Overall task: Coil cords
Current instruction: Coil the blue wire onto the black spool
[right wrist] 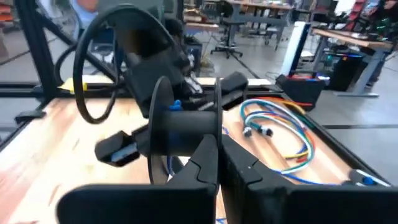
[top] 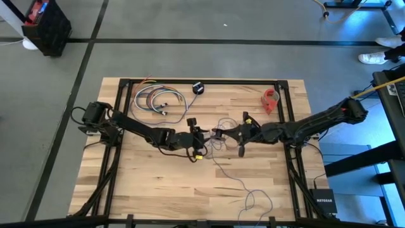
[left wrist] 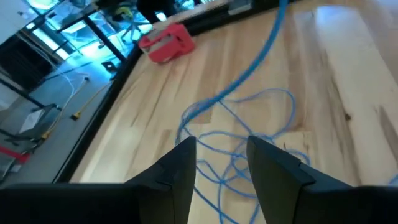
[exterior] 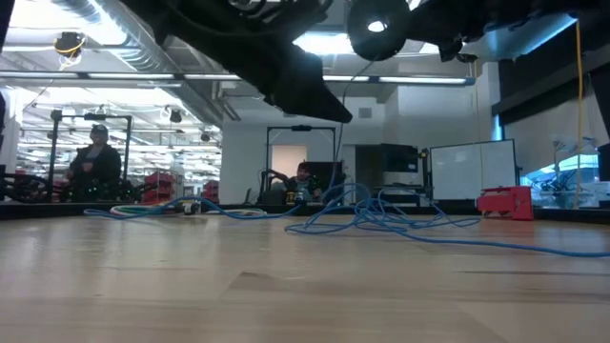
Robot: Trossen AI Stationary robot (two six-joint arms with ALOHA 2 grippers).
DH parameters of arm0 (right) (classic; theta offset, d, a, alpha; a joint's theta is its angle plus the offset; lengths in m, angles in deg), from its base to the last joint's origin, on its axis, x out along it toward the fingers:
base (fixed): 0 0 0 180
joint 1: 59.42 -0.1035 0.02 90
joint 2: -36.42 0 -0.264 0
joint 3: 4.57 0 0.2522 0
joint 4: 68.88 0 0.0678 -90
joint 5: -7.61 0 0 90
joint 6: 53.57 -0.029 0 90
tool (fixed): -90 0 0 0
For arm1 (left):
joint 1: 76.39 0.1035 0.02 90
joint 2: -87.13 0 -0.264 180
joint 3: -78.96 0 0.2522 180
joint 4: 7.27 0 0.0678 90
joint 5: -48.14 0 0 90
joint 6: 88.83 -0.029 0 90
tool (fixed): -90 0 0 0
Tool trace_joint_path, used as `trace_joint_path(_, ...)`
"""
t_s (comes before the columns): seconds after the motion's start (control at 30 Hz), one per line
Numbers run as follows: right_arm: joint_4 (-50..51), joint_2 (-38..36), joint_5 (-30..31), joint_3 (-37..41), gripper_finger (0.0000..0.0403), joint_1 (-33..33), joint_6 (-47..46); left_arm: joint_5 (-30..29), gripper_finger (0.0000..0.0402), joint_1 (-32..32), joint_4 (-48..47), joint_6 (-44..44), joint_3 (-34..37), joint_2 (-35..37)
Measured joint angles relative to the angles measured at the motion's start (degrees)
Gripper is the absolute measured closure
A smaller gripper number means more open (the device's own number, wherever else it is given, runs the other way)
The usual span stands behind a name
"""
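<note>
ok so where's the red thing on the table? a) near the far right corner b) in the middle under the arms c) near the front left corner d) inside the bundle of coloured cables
a: in the high view the red thing sits by the table's far right corner, clear of both arms.

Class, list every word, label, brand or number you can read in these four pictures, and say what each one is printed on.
"NETGEAR": white letters on the small black box at the table's near right corner, high view.
Black bin beyond the table's far left corner: coloured labels inside, too small to read.
Red object: no readable marking.
Whiteboard in the room behind: nothing legible.
</note>
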Motion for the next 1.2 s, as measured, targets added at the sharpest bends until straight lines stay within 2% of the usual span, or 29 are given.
trace_joint_path(0.27, -1.7, 2.4, -1.2, 0.0, 0.0400, 0.0, 0.0, -0.1, 0.0273, 0.9, 1.6, -0.1, 0.0, 0.1)
trace_joint_path(0.6, 0.2, 2.3, -2.4, 0.0, 0.0400, 0.0, -0.2, -0.7, 0.0304, -0.7, -2.9, -1.5, 0.0, 2.5)
trace_joint_path(1.03, -2.7, 3.4, -4.4, 0.0, 0.0400, 0.0, -0.2, 1.9, 0.0307, 0.6, 2.1, -1.9, 0.0, -0.6)
trace_joint_path(1.1, -2.8, 3.8, -4.4, -0.1, 0.0400, 0.0, -0.2, 1.8, 0.0318, 0.7, 2.2, -1.9, 0.0, -0.6)
trace_joint_path(1.2, -4.5, 4.4, -4.4, -0.1, 0.0400, 0.1, -0.1, 1.9, 0.0360, 0.9, 3.3, -2.7, 0.0, -0.6)
